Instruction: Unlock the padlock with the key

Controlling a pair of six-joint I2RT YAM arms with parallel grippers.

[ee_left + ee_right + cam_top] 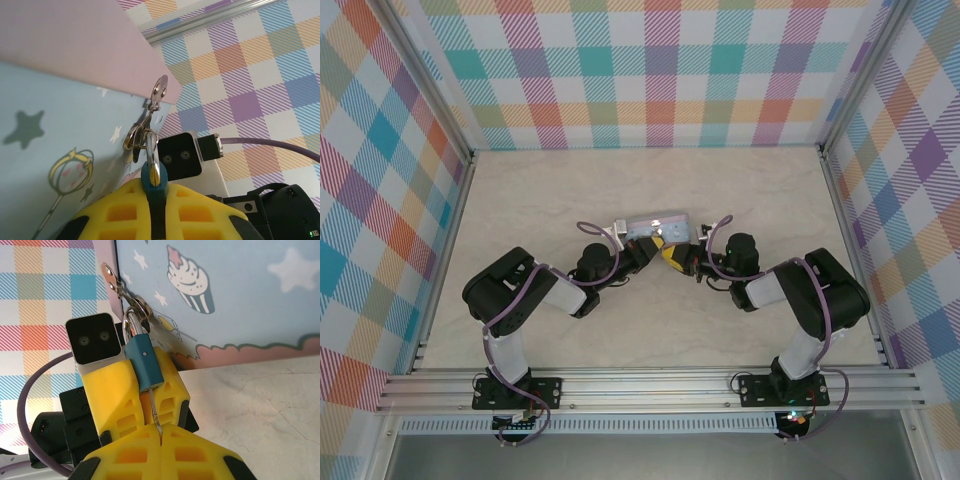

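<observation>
The one blue padlock (pixel 145 362), hung at the clasp (pixel 108 273) of the one tin (pixel 240 300), is held tight by the left gripper (pixel 154 190); the one key (pixel 155 410) in its bottom is pinched by the right gripper (pixel 161 432)

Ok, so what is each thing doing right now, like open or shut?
tin: lid closed.
padlock: looks locked, hooked through the tin's clasp.
key: stuck into the padlock's bottom.
left gripper: shut on the padlock.
right gripper: shut on the key.
</observation>
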